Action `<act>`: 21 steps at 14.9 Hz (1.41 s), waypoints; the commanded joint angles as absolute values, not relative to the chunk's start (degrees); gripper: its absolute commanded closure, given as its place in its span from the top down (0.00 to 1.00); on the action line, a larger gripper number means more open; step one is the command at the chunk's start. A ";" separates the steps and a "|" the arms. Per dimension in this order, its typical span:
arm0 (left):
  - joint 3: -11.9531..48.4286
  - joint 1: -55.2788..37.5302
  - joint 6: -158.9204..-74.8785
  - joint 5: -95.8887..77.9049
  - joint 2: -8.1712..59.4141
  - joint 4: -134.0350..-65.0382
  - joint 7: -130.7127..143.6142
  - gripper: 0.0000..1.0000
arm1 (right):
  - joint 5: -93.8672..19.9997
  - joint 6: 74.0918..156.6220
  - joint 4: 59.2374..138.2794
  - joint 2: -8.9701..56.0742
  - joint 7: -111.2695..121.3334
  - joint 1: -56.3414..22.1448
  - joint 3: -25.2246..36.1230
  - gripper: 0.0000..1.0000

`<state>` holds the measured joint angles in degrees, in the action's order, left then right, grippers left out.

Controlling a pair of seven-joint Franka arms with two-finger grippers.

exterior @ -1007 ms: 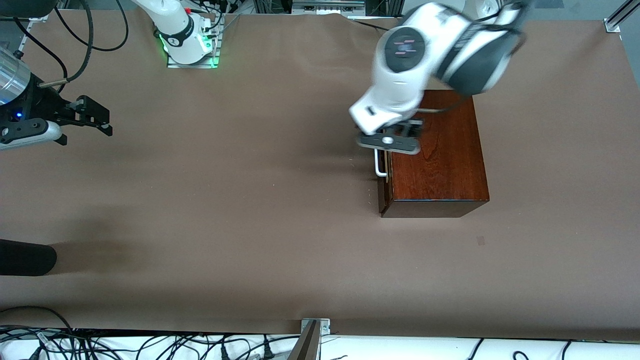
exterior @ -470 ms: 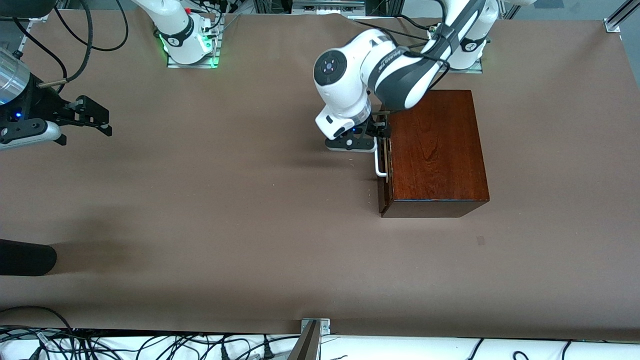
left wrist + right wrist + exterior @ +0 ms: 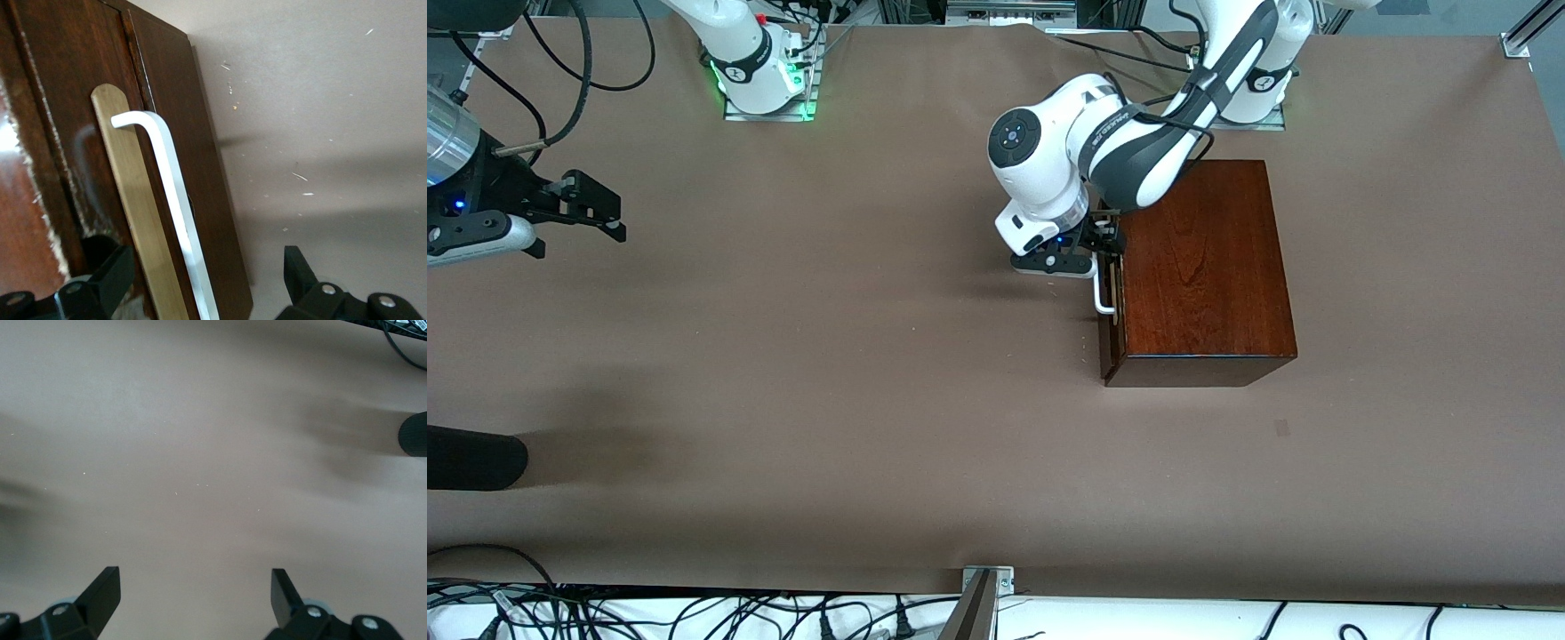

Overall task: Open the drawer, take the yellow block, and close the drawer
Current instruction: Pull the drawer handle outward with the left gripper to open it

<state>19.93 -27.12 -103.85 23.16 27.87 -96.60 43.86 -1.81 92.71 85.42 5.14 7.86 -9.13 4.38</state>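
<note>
Two open fingers of my left gripper straddle the white handle of the shut drawer – close off-centre and I'd slip off the bar. Yellow block unseen, presumably inside; right gripper waits spread over bare table

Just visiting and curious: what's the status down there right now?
Left gripper open astride white handle. Drawer shut. Right gripper open, waiting over bare table. Nothing in the way.
</note>
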 commanded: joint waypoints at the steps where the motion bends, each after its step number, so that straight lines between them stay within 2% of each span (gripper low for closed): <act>1: 20.04 -27.42 -105.03 25.49 28.47 -97.38 46.49 1.00 | -1.23 93.08 85.78 4.66 8.70 -8.88 4.13 1.00; 11: 20.04 -28.56 -111.70 25.49 31.46 -96.42 49.83 1.00 | -1.41 92.37 85.78 4.39 7.91 -8.88 4.22 1.00; 21: 19.95 -34.80 -113.11 24.61 39.11 -85.17 58.27 1.00 | -1.23 92.81 85.78 4.57 8.00 -8.88 5.27 1.00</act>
